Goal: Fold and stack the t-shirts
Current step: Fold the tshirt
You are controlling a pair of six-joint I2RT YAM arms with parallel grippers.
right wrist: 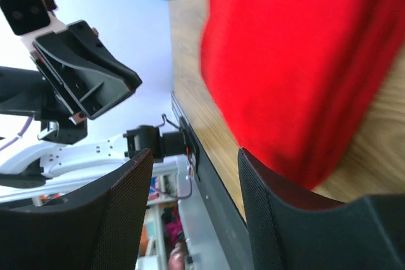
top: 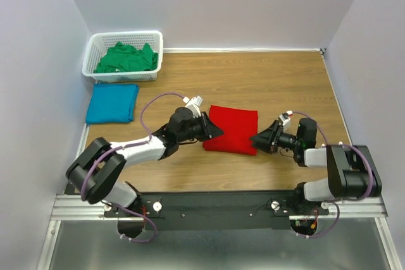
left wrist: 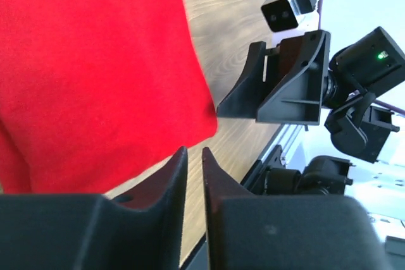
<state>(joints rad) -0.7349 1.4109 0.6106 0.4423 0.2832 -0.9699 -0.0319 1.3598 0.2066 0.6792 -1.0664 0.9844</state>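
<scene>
Here, red shirt [top: 231, 129]: lay folded mid-table, between both grippers.
Left gripper [top: 217, 131]: at its left edge, jaws nearly together, empty.
Right gripper [top: 255, 138]: at its right edge, jaws part open, empty.
Open room: table [top: 278, 86] wood showed beyond the far edge.

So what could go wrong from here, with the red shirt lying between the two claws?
The red t-shirt looks folded, but neither the left gripper nor the right gripper holds it; a finger dragging its edge might undo the fold. The grippers face each other across it, so closing in together could make them bump. Carrying it onto the teal t-shirt by one edge may let it droop open.
</scene>
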